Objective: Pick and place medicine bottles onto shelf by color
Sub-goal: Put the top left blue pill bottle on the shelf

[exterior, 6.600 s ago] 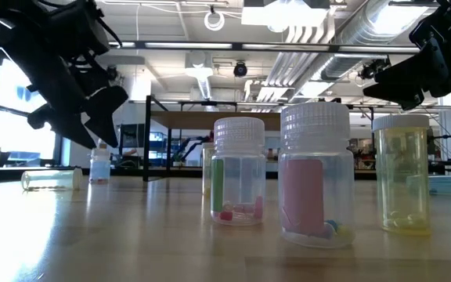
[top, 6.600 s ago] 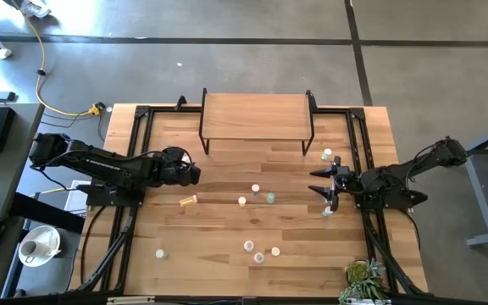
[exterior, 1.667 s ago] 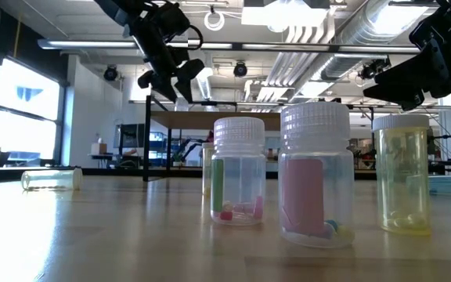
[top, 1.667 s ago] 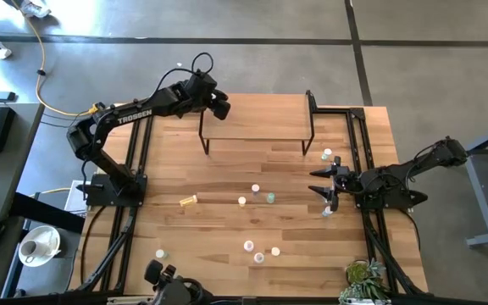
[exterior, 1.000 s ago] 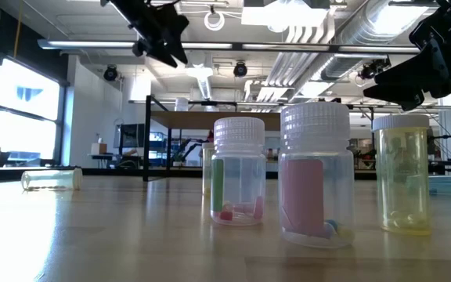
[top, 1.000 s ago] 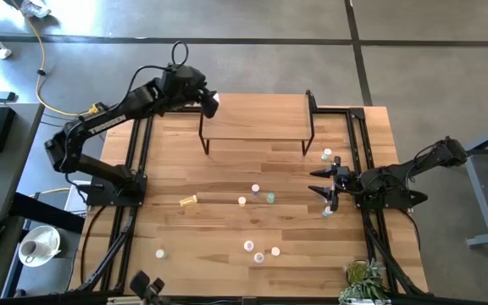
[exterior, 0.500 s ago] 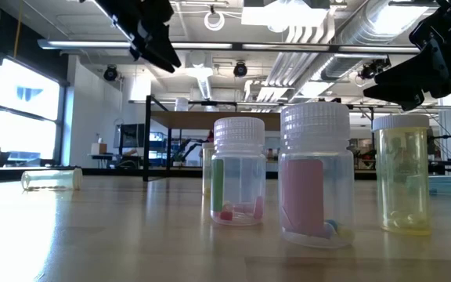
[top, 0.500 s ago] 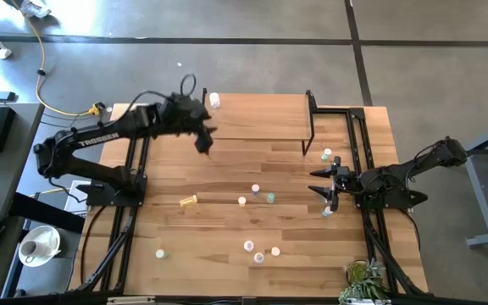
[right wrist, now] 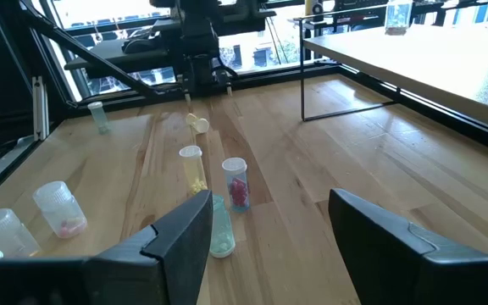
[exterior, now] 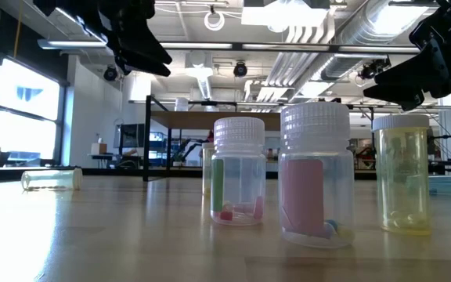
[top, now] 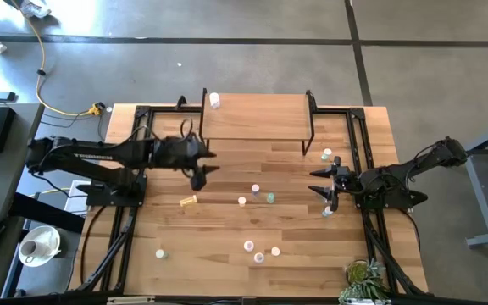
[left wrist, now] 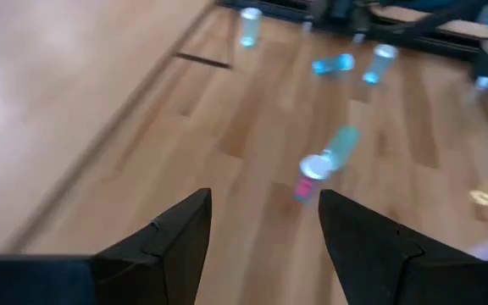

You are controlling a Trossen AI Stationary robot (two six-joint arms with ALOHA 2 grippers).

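The shelf (top: 257, 117) stands at the table's far middle. One white bottle (top: 214, 100) stands upright on the shelf's far left corner; it also shows in the right wrist view (right wrist: 398, 15). Several bottles stand loose on the table, among them a pink one (left wrist: 307, 182) and a teal one (left wrist: 342, 140). A yellow one (top: 189, 201) lies on its side. My left gripper (top: 198, 167) is open and empty above the table, on the near side of the shelf's left leg. My right gripper (top: 325, 183) is open and empty at the table's right side.
Three bottles stand close to the low camera: green (exterior: 239, 172), pink (exterior: 313, 176), yellow (exterior: 402, 176). More bottles stand by my right gripper (top: 326, 154) and at the near left (top: 159, 252). A small plant (top: 364, 278) sits at the near right corner. Black frame rails run along both table sides.
My left gripper has let go of the white bottle, which stays upright on the shelf's far left corner. The gripper has drawn back from the shelf toward the table's near edge and gone down, and now hangs in front of the shelf's left leg.
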